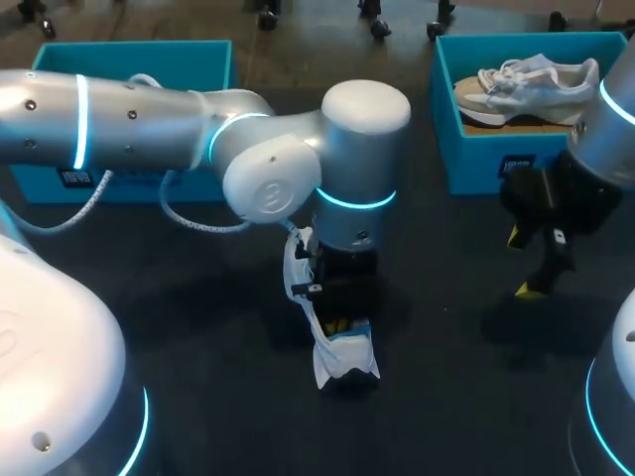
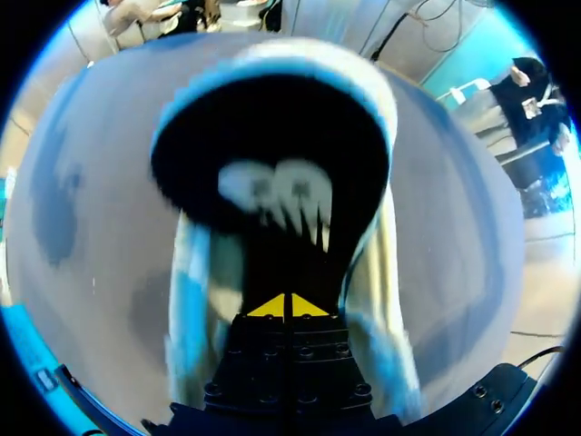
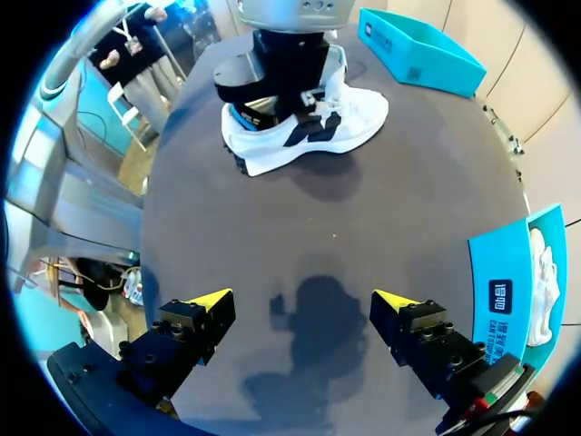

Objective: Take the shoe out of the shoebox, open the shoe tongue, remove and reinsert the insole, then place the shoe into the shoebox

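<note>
- the white shoe (image 1: 342, 362) (image 3: 336, 123) lies out on the dark table (image 1: 446, 397), in the middle and towards the near edge, well apart from both boxes.
- the left gripper (image 1: 337, 324) (image 2: 289, 306) comes down into the shoe's opening. its yellow tips are pressed together, and i cannot tell whether any thin piece, tongue or insole, is caught between them.
- the right gripper (image 1: 521, 263) (image 3: 302, 298) hangs over bare table to the right of the shoe, fingers spread wide and holding nothing.
- the blue shoebox (image 1: 129, 50) at the far left shows nothing inside. the one at the far right (image 1: 476, 169) holds a beige shoe (image 1: 526, 89).
- risk: nothing pins the shoe down, so a pull from the left arm would likely lift or drag the whole shoe instead of freeing the insole.
- risk: if the tips are pinching only an edge, it may slip out partway and leave the insole folded inside.
- risk: the right arm coming in to steady the shoe could bump the left wrist, which sits low over it.
- risk: putting the shoe in the far right box would set it on top of the beige one.
</note>
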You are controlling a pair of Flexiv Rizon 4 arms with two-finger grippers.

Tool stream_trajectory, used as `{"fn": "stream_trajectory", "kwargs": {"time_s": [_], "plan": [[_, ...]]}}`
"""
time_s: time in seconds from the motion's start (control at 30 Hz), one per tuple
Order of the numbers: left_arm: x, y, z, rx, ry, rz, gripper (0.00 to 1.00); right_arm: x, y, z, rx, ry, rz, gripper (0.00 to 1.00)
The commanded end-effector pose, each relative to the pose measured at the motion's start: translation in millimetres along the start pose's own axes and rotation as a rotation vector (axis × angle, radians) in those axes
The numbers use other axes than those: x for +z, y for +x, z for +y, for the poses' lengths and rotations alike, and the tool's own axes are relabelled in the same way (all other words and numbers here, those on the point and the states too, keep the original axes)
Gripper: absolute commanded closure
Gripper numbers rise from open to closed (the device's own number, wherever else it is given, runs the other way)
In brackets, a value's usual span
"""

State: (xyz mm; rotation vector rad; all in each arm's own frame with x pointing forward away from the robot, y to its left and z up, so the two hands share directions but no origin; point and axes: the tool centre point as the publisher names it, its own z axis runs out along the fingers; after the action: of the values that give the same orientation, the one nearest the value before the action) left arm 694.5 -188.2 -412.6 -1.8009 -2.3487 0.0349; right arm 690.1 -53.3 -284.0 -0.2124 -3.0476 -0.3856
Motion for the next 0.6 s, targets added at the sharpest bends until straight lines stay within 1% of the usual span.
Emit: {"fn": "stream_trajectory", "kwargs": {"time_s": [0.03, 0.07, 0.1, 0.17, 0.23, 0.33, 0.4, 0.5, 0.6], "plan": [[14.7, 5.9, 23.5, -0.019, -0.031, -0.03, 1.0, 1.0, -0.2, 0.0, 0.0, 0.002, 0.0, 0.0], [10.4, 6.0, 24.8, -0.022, -0.039, -0.035, 1.0, 1.0, -0.2, 0.0, 0.0, 0.002, 0.0, 0.0], [4.9, 6.1, 24.7, -0.017, -0.028, -0.04, 1.0, 1.0, -0.2, 0.0, 0.0, 0.002, 0.0, 0.0], [-7.0, 5.9, 20.0, -0.014, 0.01, -0.042, 1.0, 1.0, -0.2, 0.0, 0.0, 0.002, 0.0, 0.0], [-19.0, 5.5, 7.9, 0.0, 0.057, -0.027, 1.0, 1.0, -0.2, 0.0, 0.0, 0.002, 0.0, 0.0], [-36.3, 6.0, -13.1, 0.029, 0.101, -0.031, 1.0, 1.0, -0.2, 0.0, 0.0, 0.002, 0.0, 0.0], [-46.4, 7.0, -24.8, 0.042, 0.117, -0.029, 1.0, 1.0, -0.2, 0.0, 0.0, 0.002, 0.0, 0.0], [-54.1, 6.8, -37.4, 0.06, 0.134, -0.019, 1.0, 1.0, -0.2, 0.0, 0.0, 0.002, 0.0, 0.0], [-54.1, 6.8, -48.2, 0.075, 0.152, 0.006, 1.0, 1.0, -0.2, 0.0, 0.0, 0.002, 0.0, 0.0]]}}
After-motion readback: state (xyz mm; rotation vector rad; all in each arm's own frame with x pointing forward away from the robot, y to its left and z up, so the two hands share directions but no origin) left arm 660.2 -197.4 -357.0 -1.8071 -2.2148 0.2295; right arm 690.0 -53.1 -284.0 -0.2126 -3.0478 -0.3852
